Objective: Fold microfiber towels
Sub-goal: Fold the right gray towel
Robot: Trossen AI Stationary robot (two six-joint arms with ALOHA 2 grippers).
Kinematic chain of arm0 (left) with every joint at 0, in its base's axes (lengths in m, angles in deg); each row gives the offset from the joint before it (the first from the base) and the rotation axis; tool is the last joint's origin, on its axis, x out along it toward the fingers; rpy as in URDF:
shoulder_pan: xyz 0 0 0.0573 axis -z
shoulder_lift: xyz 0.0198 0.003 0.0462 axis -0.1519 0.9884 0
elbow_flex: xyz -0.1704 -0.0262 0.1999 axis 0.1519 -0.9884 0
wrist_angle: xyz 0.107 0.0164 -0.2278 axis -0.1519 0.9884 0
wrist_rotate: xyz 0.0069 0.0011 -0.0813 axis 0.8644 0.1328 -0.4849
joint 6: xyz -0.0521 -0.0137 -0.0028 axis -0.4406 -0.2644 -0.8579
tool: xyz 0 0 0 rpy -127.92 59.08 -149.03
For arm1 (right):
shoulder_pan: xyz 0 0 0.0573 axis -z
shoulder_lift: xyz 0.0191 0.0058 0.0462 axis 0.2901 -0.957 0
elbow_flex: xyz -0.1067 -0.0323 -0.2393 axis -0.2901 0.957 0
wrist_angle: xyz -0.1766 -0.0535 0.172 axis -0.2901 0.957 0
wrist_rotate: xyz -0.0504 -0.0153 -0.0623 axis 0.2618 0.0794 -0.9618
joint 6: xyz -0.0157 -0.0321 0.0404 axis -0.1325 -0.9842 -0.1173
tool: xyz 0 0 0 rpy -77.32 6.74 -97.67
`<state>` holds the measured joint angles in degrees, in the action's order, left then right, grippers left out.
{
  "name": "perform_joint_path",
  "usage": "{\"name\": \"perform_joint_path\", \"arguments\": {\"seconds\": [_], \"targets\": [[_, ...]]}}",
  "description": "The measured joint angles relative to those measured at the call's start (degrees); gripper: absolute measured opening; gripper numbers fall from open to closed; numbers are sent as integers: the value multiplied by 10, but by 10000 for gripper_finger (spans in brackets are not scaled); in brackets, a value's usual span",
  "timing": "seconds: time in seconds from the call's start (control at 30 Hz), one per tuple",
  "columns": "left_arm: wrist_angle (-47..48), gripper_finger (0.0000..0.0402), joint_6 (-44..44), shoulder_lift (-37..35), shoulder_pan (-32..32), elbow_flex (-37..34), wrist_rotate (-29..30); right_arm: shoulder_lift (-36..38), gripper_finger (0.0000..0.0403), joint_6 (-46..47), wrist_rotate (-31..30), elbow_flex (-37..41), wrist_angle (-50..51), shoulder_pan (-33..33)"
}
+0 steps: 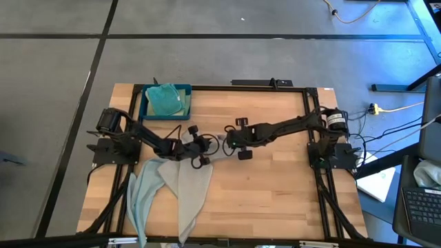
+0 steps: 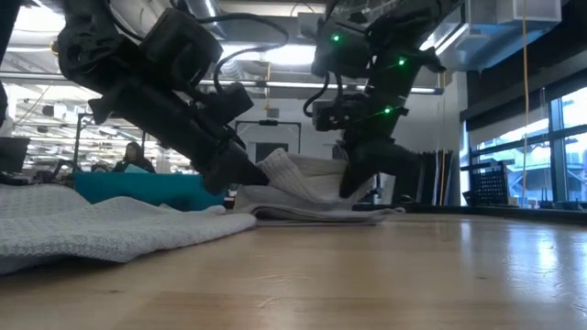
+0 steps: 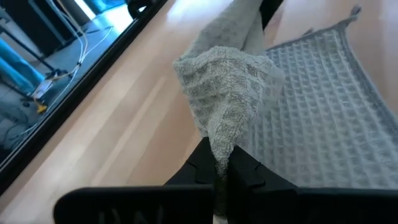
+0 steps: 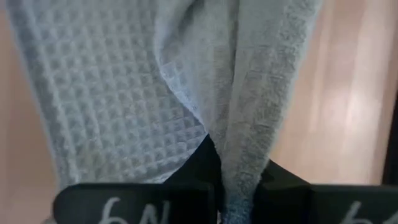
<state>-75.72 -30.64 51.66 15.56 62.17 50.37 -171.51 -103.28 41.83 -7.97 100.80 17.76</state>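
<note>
A light grey waffle towel (image 2: 307, 197) lies mid-table, bunched up between my two grippers. My left gripper (image 1: 198, 147) comes in from the table's left and is shut on one raised end of it. My right gripper (image 1: 230, 142) comes in from the right and is shut on the other end. Two more towels, a pale green one (image 1: 141, 193) and a light grey one (image 1: 191, 189), lie spread at the near left, their lower ends over the table's near edge. A teal towel (image 1: 164, 100) sits in the blue tray (image 1: 187, 89). My left gripper pinches a bunched end of the grey towel (image 3: 219, 146) between its two fingers, slanting down from the table's left. That end stands raised off the wood, and the cloth beyond it (image 3: 323, 93) lies on the table. My right gripper pinches a gathered fold of the same towel (image 4: 241, 177) between its two fingers, pointing steeply down from the right. The cloth runs on from the fingers in several layers, and its lower part (image 2: 367, 213) rests on the table.
The blue tray stands at the far left of the table. The near-left quarter is covered by the two spread towels (image 2: 92, 229). Bare wood (image 1: 275, 193) fills the table's right half and near middle. A black frame rail (image 1: 310, 103) runs along the edges.
</note>
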Motion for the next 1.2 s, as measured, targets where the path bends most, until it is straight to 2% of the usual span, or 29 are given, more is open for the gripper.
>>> {"name": "perform_joint_path", "arguments": {"seconds": [0.3,0.43,0.57,0.63,0.73,0.83,0.97,1.2], "targets": [[-3,0,0,0,32,0,4,9,23,26,0,0,23,-31],[-6,0,12,0,55,0,7,16,24,30,28,0,34,-44],[-6,0,43,0,71,0,49,16,24,44,29,0,33,-54],[-7,0,73,0,72,0,73,16,24,45,10,0,28,-57],[-8,1,92,0,68,0,67,16,24,49,-50,0,27,-64],[-7,14,86,0,67,0,38,16,25,43,-53,0,36,-73],[2,43,96,0,73,0,37,16,34,45,-29,0,44,-88],[8,78,128,0,76,0,35,16,55,69,-30,0,52,-111]]}}
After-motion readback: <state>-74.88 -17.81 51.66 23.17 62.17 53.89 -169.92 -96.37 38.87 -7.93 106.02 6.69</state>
